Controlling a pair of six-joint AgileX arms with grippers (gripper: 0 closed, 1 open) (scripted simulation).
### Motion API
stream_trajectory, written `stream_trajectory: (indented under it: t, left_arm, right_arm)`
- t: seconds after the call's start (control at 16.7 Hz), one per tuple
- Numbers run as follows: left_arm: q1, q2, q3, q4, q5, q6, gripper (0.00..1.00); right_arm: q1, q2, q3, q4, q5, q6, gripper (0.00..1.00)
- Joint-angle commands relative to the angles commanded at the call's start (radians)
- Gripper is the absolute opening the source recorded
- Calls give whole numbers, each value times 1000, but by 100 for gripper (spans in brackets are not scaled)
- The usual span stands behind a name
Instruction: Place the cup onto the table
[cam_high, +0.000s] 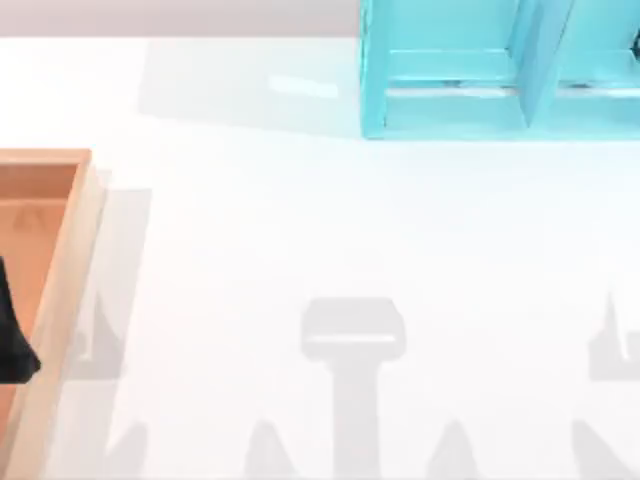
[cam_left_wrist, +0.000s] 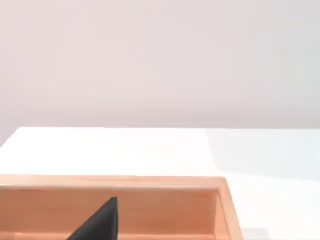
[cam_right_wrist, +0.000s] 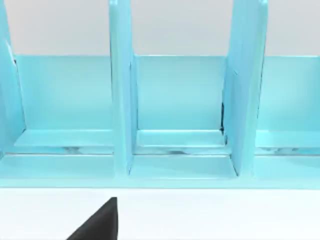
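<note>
The cup is out of view. The table (cam_high: 300, 220) is a wide glossy white surface. A black part of my left gripper (cam_high: 14, 340) sits at the far left edge of the top view, over the wooden tray. In the left wrist view the left gripper (cam_left_wrist: 100, 222) shows as a black wedge above the tray's floor. In the right wrist view my right gripper (cam_right_wrist: 100, 222) hangs over the white table, in front of the turquoise shelf unit.
An orange-brown wooden tray (cam_high: 60, 290) with a pale rim lies at the table's left side. A large turquoise shelf unit (cam_high: 500, 70) with upright dividers stands at the back right. Grey shadows fall along the table's front.
</note>
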Motion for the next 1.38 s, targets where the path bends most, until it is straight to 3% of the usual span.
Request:
stream_trajectory:
  t: [0.24, 0.42, 1.08, 1.38]
  left_arm:
    - [8, 34, 34, -34, 0, 9, 100]
    - [37, 162, 151, -156, -1, 38, 100]
    - [203, 1099, 865, -932, -2, 215, 100]
    - [256, 1406, 1104, -1188, -1, 275, 100]
  right_arm:
    - [0, 0, 0, 0, 0, 0, 100]
    - [0, 0, 0, 0, 0, 0, 100]
    - [0, 0, 0, 0, 0, 0, 100]
    - [0, 0, 0, 0, 0, 0, 100]
